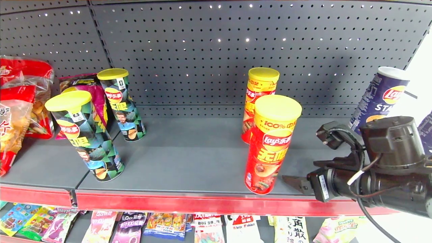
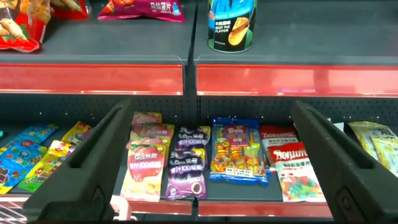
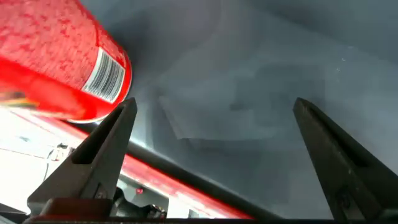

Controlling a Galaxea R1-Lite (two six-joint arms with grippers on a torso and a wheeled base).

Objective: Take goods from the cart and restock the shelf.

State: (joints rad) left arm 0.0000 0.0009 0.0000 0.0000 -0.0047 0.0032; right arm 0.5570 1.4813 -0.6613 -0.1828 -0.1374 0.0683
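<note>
A red chips can (image 1: 273, 145) with a yellow lid stands upright near the front edge of the grey shelf (image 1: 189, 152). Just to its right, low over the shelf deck, my right gripper (image 1: 298, 177) is open. In the right wrist view the red can (image 3: 56, 62) lies just outside one finger, and nothing sits between the fingers of the gripper (image 3: 214, 106). A second red can (image 1: 258, 98) stands behind the first. My left gripper (image 2: 211, 109) is open and empty below the shelf's red edge (image 2: 186, 78), facing the lower shelf's candy bags (image 2: 239, 152).
Two green cans (image 1: 84, 135) (image 1: 123, 104) stand at the shelf's left, with snack bags (image 1: 20, 101) beyond them. A blue can (image 1: 381, 98) stands at the far right by the perforated back panel (image 1: 216, 50). Bare deck lies between the green and red cans.
</note>
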